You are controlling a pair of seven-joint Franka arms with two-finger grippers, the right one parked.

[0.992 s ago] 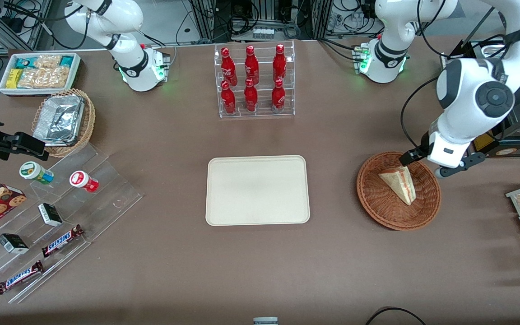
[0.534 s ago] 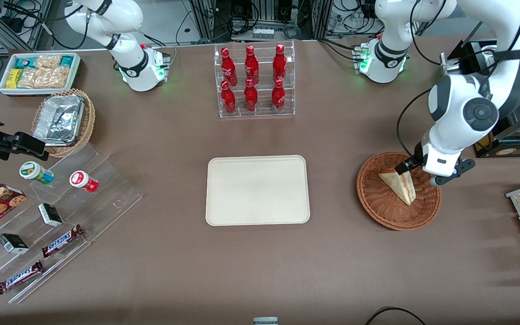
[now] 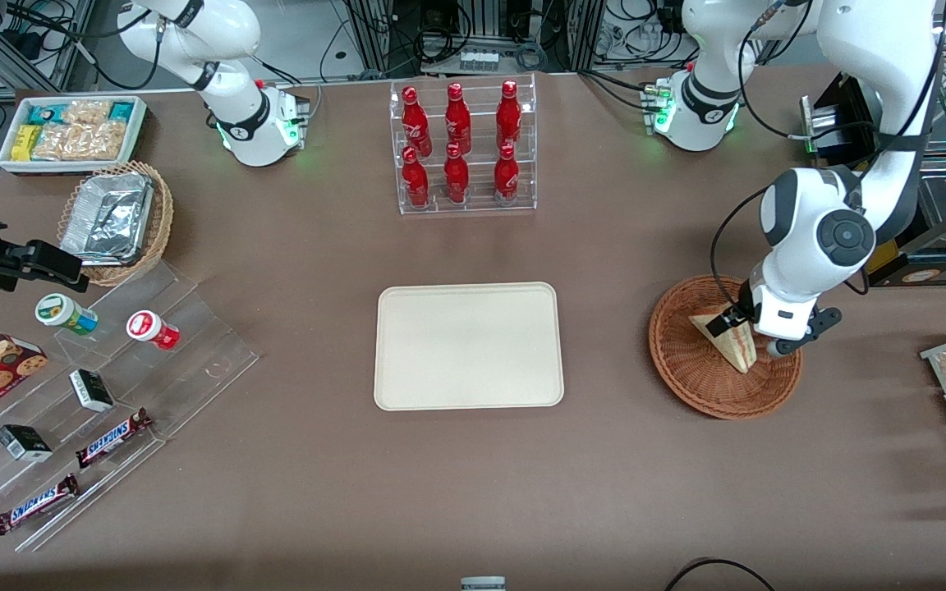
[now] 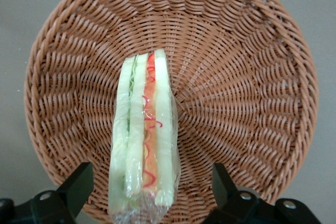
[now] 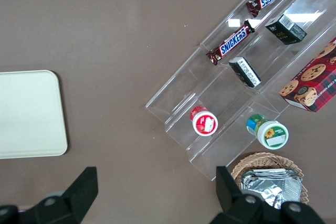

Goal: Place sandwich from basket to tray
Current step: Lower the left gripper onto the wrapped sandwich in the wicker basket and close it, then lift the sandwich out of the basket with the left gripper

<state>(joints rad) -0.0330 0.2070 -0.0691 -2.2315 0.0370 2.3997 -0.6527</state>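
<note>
sandwich (image 3: 732, 349): partly covered in the front view by the gripper (image 3: 748, 335); the end nearest the wrist camera runs off the frame edge (image 4: 143, 145).
gripper fingers (image 4: 79, 182): only the dark tips show in the wrist view, one on each side of the sandwich, apart from it; the rest cut off.
basket (image 3: 686, 369): rim farthest from the front camera hidden under the arm; rim clipped by the frame in the wrist view (image 4: 294, 77).
tray (image 5: 31, 114): cut off by the edge in the right wrist view.
</note>
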